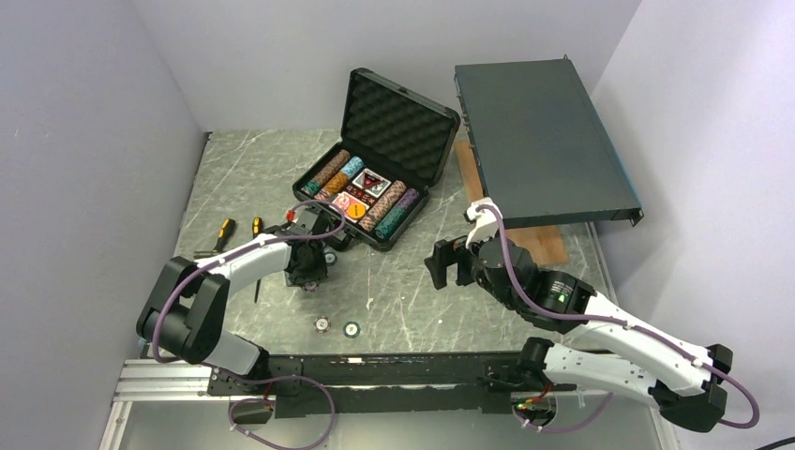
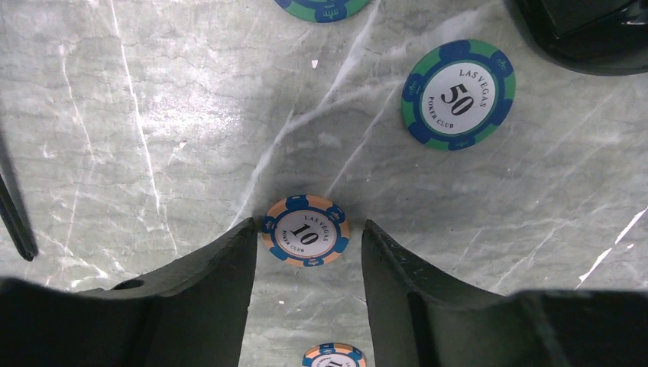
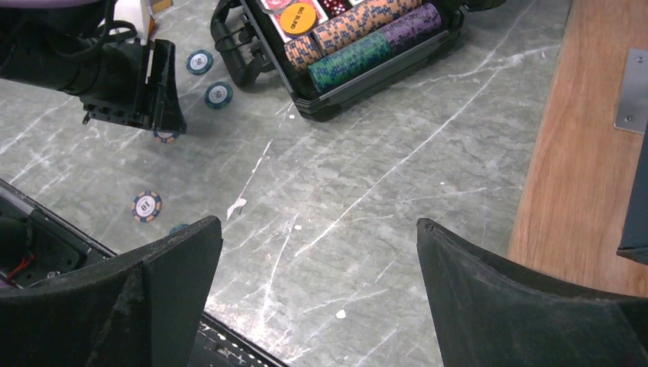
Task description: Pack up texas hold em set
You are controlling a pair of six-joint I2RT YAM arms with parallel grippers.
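Observation:
The black foam-lined case [image 1: 397,120] lies open at the back of the table, with rows of chips, cards and round buttons inside. It also shows in the right wrist view [image 3: 367,69]. My left gripper [image 1: 307,274] is open and points down near the case's handle. In the left wrist view [image 2: 308,227] its fingertips straddle an orange-and-blue 10 chip [image 2: 306,230] lying flat on the table. A green-and-blue 50 chip [image 2: 458,95] lies further off, and another 10 chip [image 2: 334,356] lies nearer. My right gripper [image 1: 448,262] is open, empty and above bare table [image 3: 319,223].
Two loose chips [image 1: 322,325] [image 1: 352,329] lie near the front edge. The large dark grey metal box [image 1: 544,141] leans on a wooden board [image 1: 539,239] at the back right. Orange-handled screwdrivers [image 1: 223,234] lie behind and partly under the left arm.

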